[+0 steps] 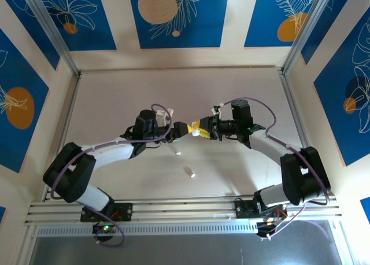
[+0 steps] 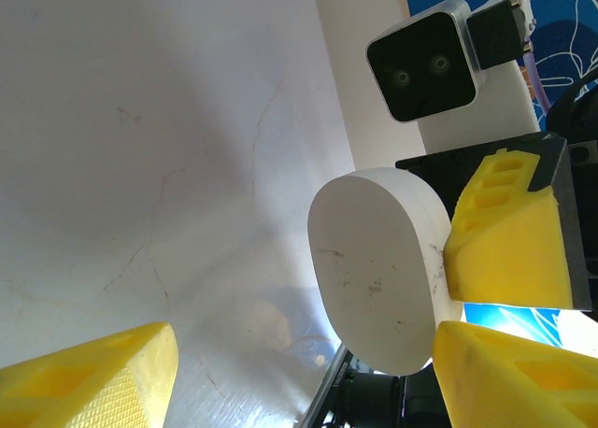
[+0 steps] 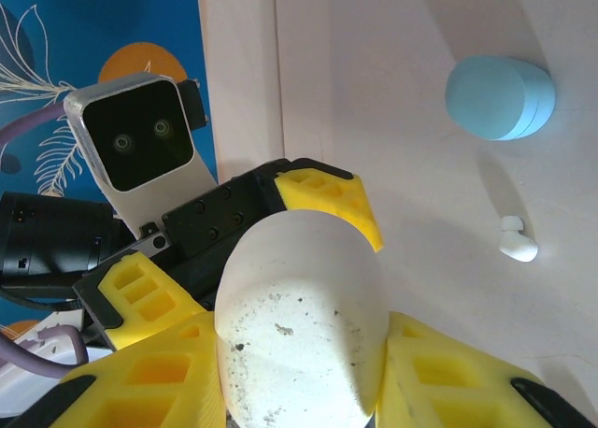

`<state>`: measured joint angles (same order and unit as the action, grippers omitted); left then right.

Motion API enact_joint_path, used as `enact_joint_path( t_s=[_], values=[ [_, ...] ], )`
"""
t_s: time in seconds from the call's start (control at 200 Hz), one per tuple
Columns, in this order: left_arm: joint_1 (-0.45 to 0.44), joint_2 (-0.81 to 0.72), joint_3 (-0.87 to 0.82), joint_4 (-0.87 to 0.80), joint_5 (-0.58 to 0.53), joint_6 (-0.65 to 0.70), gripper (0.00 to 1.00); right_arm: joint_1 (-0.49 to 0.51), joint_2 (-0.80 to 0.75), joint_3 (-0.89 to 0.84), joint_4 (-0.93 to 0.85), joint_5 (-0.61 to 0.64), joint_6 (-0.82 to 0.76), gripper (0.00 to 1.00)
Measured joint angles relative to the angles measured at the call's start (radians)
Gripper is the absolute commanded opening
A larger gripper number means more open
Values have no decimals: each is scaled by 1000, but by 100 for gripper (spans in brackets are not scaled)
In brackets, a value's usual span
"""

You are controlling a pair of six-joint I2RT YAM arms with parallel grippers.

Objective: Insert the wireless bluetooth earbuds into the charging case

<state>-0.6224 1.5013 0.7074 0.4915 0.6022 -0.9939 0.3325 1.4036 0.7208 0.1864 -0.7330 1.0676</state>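
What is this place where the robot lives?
Probably a robot test booth: a left arm and right arm bolted to a white table, metal frame posts, and blue flower-print walls around it.

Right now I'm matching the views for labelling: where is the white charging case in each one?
Top external: white charging case at the picture's centre.
Left wrist: white charging case centre-right, flat face toward the camera.
Right wrist: white charging case bottom centre, rounded end up.
Shared landmark: the right end effector, its yellow fingers clamping it.

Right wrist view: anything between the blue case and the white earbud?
No. Bare table between the blue case and the white earbud, seen in the right wrist view.
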Motion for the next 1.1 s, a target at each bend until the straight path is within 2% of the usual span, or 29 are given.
enact_joint_path(
  t_s=[0.405, 1.101],
  values=[
    [-3, -3, 5, -27, -3, 17, 65, 0, 7, 0, -23, 3, -19, 23],
    [-5, -33, 7, -43, -8, 33, 65, 2, 40, 0, -41, 3, -29, 23]
  ],
)
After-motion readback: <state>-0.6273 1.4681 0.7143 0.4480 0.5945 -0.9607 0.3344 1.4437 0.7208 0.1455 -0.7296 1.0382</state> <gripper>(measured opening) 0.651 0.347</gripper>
